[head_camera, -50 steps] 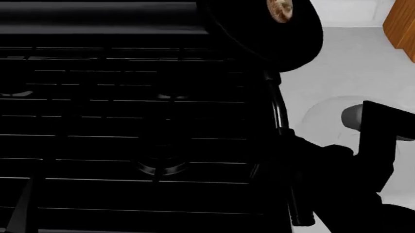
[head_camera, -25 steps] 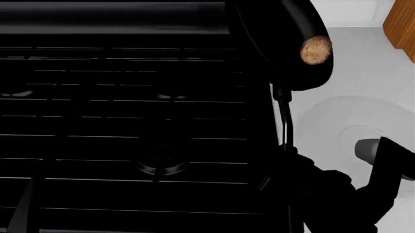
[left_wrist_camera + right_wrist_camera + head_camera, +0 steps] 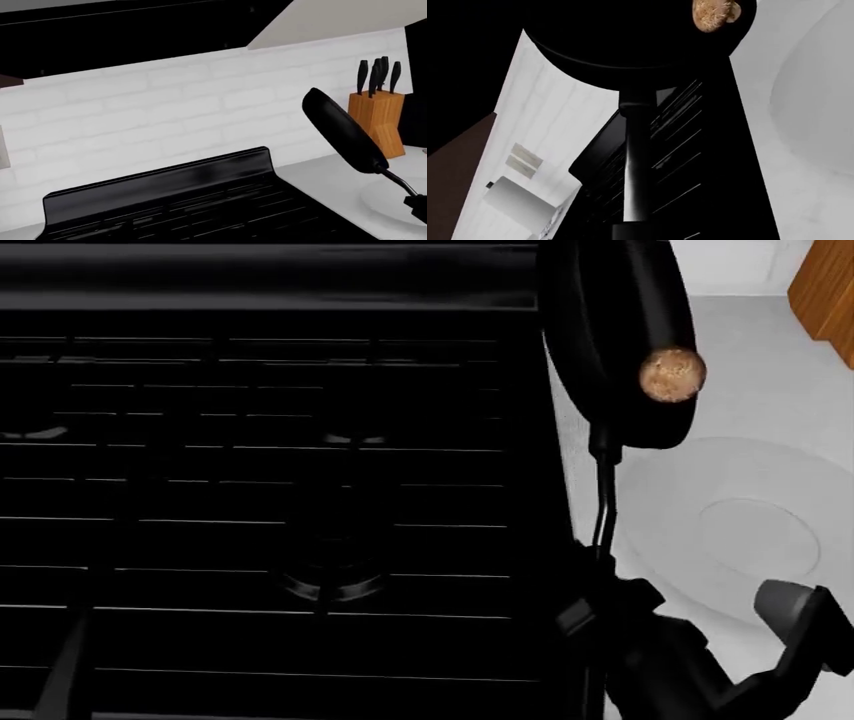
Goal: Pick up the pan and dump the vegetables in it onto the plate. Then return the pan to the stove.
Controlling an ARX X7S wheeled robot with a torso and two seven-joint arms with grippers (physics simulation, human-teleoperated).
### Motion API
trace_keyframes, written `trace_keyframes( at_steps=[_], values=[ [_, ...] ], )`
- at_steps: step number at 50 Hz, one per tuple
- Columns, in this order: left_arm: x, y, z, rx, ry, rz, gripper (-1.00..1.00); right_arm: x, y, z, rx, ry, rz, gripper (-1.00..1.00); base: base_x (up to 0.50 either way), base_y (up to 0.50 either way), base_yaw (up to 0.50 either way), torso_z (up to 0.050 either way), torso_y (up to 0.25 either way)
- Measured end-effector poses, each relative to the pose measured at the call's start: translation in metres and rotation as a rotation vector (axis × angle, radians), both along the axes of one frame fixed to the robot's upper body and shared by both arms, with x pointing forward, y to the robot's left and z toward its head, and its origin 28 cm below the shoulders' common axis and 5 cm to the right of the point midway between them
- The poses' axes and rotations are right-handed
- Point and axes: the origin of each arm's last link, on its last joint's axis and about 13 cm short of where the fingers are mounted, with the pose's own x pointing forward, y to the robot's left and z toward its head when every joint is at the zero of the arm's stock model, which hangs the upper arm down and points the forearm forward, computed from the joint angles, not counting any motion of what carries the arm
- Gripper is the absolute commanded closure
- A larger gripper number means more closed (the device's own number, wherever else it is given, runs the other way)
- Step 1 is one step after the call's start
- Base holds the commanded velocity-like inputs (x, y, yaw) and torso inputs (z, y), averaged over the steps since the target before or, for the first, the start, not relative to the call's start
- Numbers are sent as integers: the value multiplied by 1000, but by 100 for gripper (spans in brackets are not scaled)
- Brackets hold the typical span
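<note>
The black pan (image 3: pixel 607 330) is held up in the air, tipped steeply on its side between the stove (image 3: pixel 267 490) and the plate (image 3: pixel 727 525). The tan mushroom (image 3: pixel 671 373) sits against the pan's low rim, on the plate side, still in the pan. My right gripper (image 3: pixel 597 590) is shut on the thin pan handle (image 3: pixel 603 500). In the right wrist view the handle (image 3: pixel 637 160) runs up to the pan (image 3: pixel 627 40), with the mushroom (image 3: pixel 715 12) at its edge and the plate (image 3: pixel 820 100) beyond. The left wrist view shows the tilted pan (image 3: pixel 343 132) beside the plate (image 3: pixel 393 200). My left gripper is partly in view at the bottom left of the head view.
A wooden knife block (image 3: pixel 379 115) stands on the pale counter (image 3: pixel 747 360) behind the plate, by the white tiled wall (image 3: pixel 167 115). The stove's raised back panel (image 3: pixel 167 182) runs along the wall. A range hood (image 3: pixel 133 30) hangs above.
The pan has tipped more steeply and shifted right toward the plate. The mushroom slid from the pan's far part down to its low rim. My right arm drew back toward the counter's front.
</note>
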Motion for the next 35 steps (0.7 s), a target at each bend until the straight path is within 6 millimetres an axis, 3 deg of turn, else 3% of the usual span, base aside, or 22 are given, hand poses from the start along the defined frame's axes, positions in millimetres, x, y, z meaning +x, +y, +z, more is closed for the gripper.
trace_keyframes(
  at_steps=[22, 35],
  values=[
    [-9, -13, 7, -37, -28, -87, -100, 4, 10, -16, 224, -91, 23, 100, 0, 0, 0, 1, 2],
    [-13, -12, 10, -17, -34, -88, -100, 1, 14, -25, 338, -130, 23, 100, 0, 0, 0, 0, 2]
  ],
)
